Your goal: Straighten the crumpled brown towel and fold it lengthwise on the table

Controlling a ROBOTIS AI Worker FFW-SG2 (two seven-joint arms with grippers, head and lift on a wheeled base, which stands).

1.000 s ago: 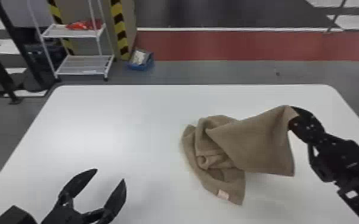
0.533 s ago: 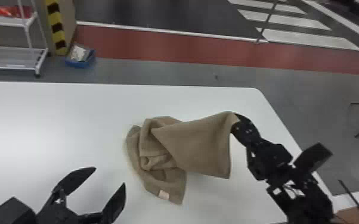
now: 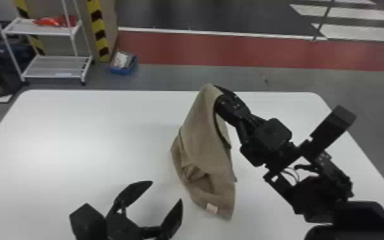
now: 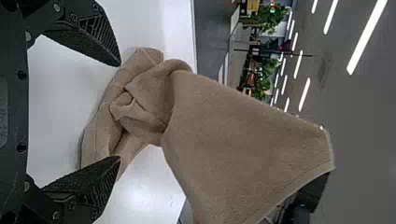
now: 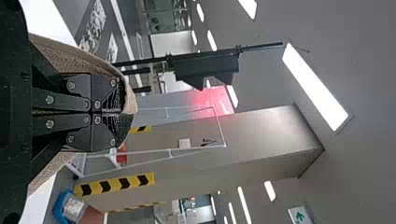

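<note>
Right pincer (image 3: 219,93) gripping the brown towel (image 3: 202,140), one end raised, the rest bunched on the bench (image 3: 89,143); left pincer (image 3: 167,191) open, near the towel.
Head view: right fingertips partly hidden by cloth, left arm cut off at bottom edge, pale label (image 3: 211,208) visible on towel's near end. Right wrist view: fingers closed together on cloth. Left wrist view: broad hanging face of towel, cropped at frame edge; inner layers of the crumple hidden.
</note>
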